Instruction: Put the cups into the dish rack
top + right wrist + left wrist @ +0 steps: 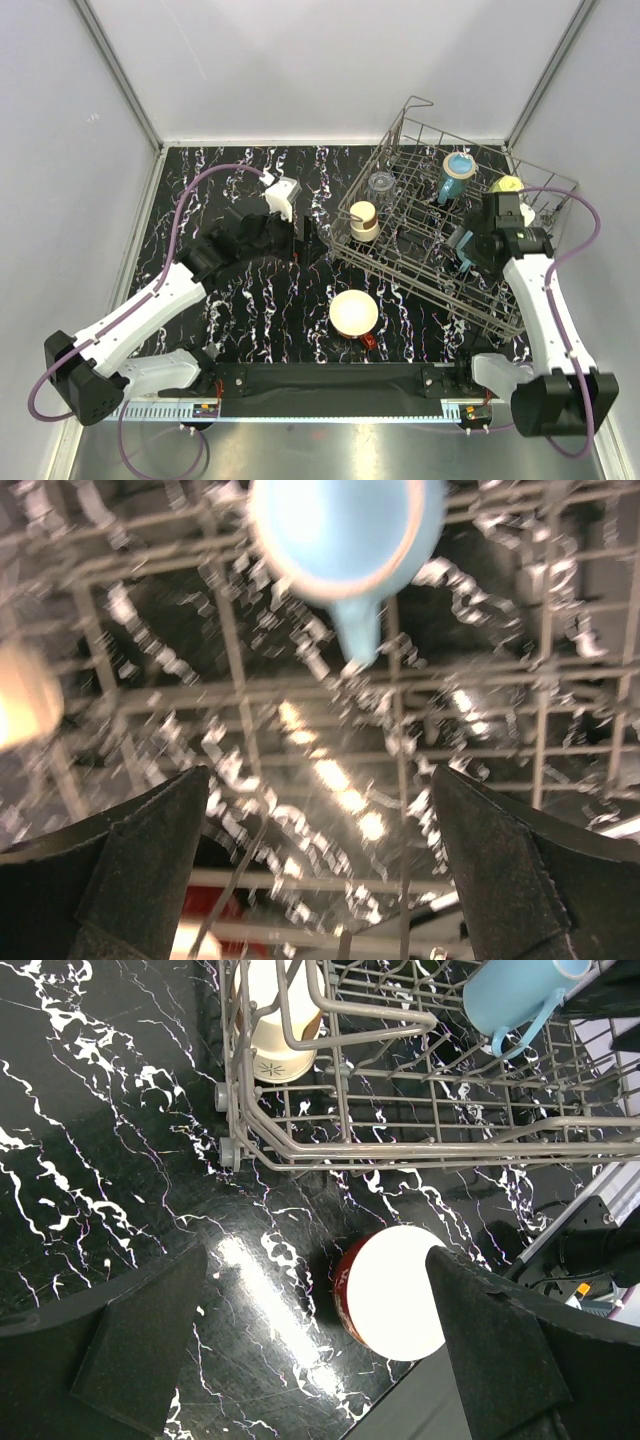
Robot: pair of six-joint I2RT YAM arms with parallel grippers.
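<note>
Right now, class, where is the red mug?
In the top view the red mug stands on the table, centre front, just outside the near edge of the dish rack, not in it.

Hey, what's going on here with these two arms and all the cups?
Two robot arms are loading cups into a grey wire dish rack. In it are a clear tumbler, a cream-brown cup, a teal mug, a yellow-green cup and a light-blue mug. The right gripper hangs open and empty over the rack, near the light-blue mug. The left gripper, also open, hovers by a wide red mug with a pale inside, which stands on the black marbled table outside the rack.
</note>
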